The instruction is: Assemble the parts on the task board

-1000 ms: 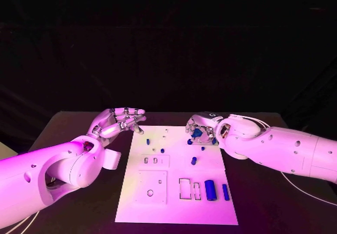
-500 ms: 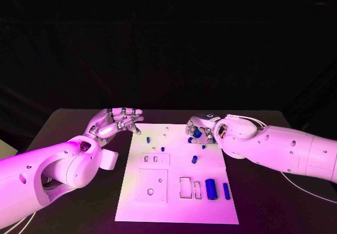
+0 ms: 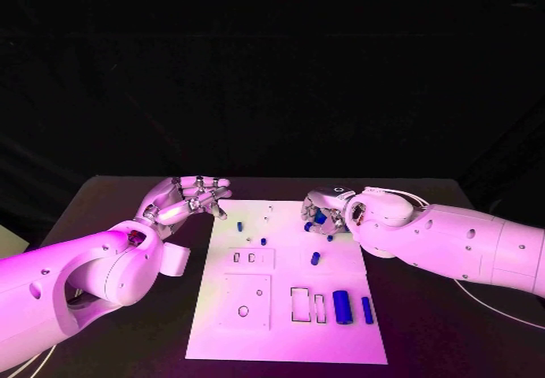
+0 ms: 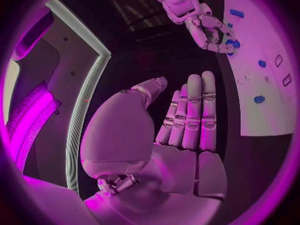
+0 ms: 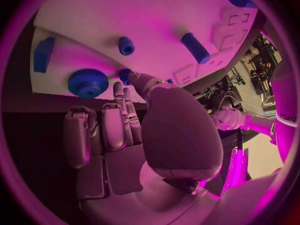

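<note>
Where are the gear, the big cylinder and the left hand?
Gear (image 5: 88, 83): right wrist view, toothed face.
Big cylinder (image 3: 341, 305): head view, mid-length of its side.
Left hand (image 4: 187, 135): left wrist view, base of its fingers.

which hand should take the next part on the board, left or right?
Right, probably. The right hand is already over the task board's far end, fingers down among the small blue parts near the gear. The left hand is held off the board's left edge, empty.

Left hand (image 4: 187, 130) flat (fingers together) beside the task board (image 4: 265, 85).
</note>
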Motion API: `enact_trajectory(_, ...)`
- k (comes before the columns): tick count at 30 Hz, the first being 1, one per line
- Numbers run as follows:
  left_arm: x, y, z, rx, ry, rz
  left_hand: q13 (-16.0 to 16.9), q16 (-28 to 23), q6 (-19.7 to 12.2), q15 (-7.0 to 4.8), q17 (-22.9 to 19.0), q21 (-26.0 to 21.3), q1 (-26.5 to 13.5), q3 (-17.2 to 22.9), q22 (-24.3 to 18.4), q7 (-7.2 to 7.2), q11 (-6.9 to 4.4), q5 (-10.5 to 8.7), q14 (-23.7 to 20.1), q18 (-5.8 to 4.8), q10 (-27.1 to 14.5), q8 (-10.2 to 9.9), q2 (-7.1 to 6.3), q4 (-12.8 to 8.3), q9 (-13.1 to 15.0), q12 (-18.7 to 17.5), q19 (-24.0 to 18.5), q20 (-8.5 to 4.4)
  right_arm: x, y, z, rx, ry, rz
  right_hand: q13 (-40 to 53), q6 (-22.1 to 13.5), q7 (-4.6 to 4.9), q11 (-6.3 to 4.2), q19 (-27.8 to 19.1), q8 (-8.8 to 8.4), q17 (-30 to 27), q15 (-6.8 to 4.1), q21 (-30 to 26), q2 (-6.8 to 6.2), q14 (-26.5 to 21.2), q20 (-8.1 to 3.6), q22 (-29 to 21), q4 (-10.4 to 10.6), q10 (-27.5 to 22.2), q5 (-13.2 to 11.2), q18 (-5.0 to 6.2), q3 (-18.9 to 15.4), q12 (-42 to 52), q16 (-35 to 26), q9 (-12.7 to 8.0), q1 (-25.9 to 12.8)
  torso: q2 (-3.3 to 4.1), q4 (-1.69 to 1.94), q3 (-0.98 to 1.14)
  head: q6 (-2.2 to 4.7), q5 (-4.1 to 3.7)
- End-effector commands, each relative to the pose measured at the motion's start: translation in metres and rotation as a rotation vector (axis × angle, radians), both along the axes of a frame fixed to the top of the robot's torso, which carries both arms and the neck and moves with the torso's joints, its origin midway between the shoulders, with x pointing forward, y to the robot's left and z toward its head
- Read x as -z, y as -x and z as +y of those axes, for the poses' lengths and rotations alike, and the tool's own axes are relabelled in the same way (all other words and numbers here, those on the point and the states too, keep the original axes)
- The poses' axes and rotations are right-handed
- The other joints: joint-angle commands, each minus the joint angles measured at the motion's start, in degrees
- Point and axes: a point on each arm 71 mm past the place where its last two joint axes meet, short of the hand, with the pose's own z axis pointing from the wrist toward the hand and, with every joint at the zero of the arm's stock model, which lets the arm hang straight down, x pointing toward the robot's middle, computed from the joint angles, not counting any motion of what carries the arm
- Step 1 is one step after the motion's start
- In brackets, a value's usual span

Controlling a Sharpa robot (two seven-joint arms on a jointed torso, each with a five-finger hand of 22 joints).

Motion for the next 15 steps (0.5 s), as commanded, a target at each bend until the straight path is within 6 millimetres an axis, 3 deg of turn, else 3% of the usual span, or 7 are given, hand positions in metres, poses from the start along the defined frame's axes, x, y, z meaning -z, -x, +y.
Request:
enact_trajectory(1, -0.0018, 0.0005, -0.0021, 0.025, 0.009, -0.002, 0.1, 0.3, 0.3, -0.05, 0.1, 0.4, 0.1, 0.3, 0.2, 0.07, 0.06, -0.14, -0.3, 0.64, 0.4, 0.1, -0.03, 0.1, 0.1, 0.0, -0.4, 0.14, 0.0033, 0.0000, 0.0005, -0.004, 0.026, 0.013, 0.0, 0.5, 0.01, -0.05, 0.7, 0.40, 0.1, 0.36, 0.4, 0.89, 2.7, 0.41, 4.1, 0.6, 0.1, 0.4, -1.03, 0.2, 0.0, 0.4, 0.2, 0.0, 0.17, 0.13, -0.01, -0.09, -0.03)
enact_trajectory(15, -0.0013, 0.0003, -0.0014, 0.026, 0.009, 0.003, 0.1, 0.7, 0.4, -0.10, 0.2, 0.9, 0.3, 0.7, 0.5, 0.04, 0.01, -0.11, -0.4, 0.66, 0.4, 0.1, 0.17, 0.0, 0.1, 0.0, -0.6, 0.10, 0.0080, -0.0001, 0.0028, -0.004, 0.016, 0.024, 0.3, 2.5, -0.18, -0.48, 1.0, 1.51, 0.3, 0.07, 1.3, 2.58, 2.6, 0.26, 5.3, 1.5, 2.3, 1.1, -1.24, 1.9, 0.4, 1.3, 1.4, -0.4, 0.26, 0.15, -0.08, -0.23, 0.05)
